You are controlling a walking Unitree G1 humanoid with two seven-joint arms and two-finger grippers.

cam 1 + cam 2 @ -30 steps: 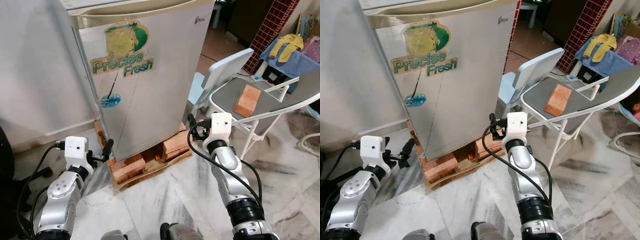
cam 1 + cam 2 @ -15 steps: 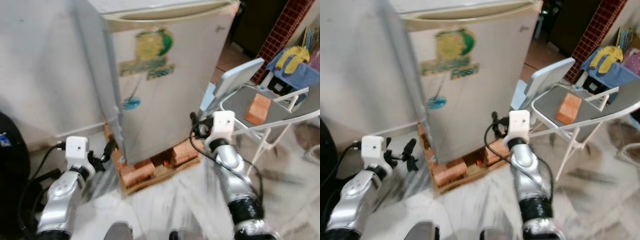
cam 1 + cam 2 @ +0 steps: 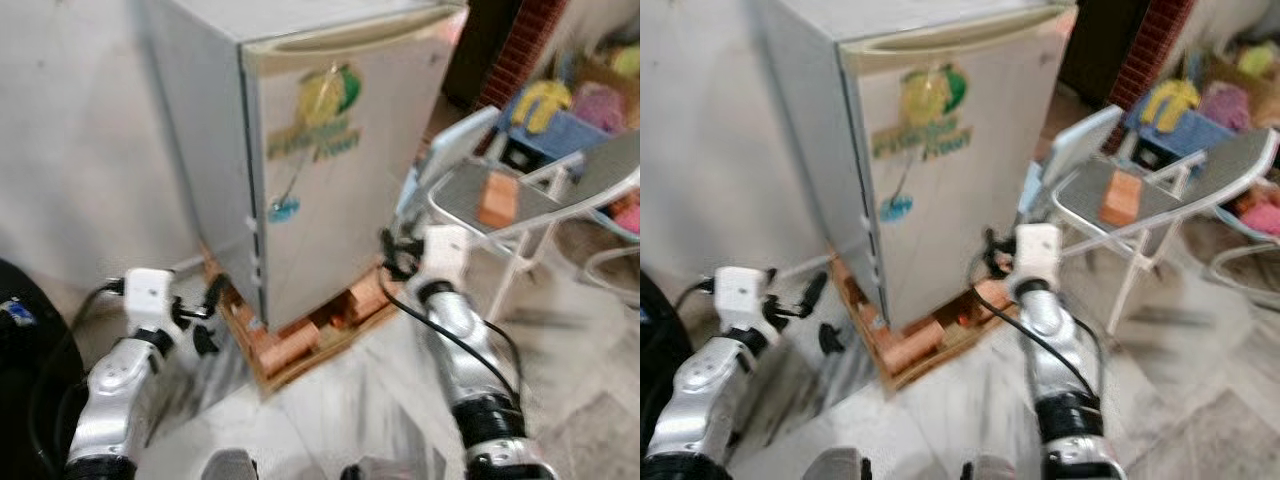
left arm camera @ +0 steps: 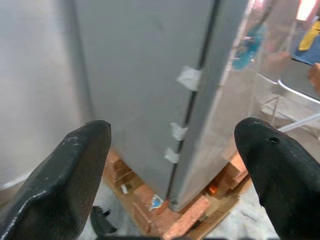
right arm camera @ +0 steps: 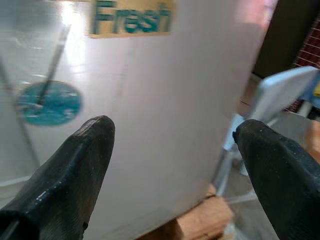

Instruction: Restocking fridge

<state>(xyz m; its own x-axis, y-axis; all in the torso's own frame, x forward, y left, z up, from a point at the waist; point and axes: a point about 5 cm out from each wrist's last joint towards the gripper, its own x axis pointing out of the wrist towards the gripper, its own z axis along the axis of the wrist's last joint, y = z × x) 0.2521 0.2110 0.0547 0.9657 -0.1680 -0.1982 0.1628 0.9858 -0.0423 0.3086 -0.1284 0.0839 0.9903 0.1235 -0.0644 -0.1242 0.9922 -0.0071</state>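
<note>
Fridge [image 3: 340,160] door is seen closed, propped on what look like bricks [image 3: 300,340]. Left hand [image 4: 172,145] and right hand [image 5: 172,135] are held open, empty, facing it.

- The sticker lettering [image 3: 315,140] on the fridge door [image 3: 360,200] is smeared by motion blur.
- The items on the blue cloth [image 3: 560,125] blur into yellow and pink shapes.
- The black object [image 3: 15,330] is cut by the picture's edge.
</note>
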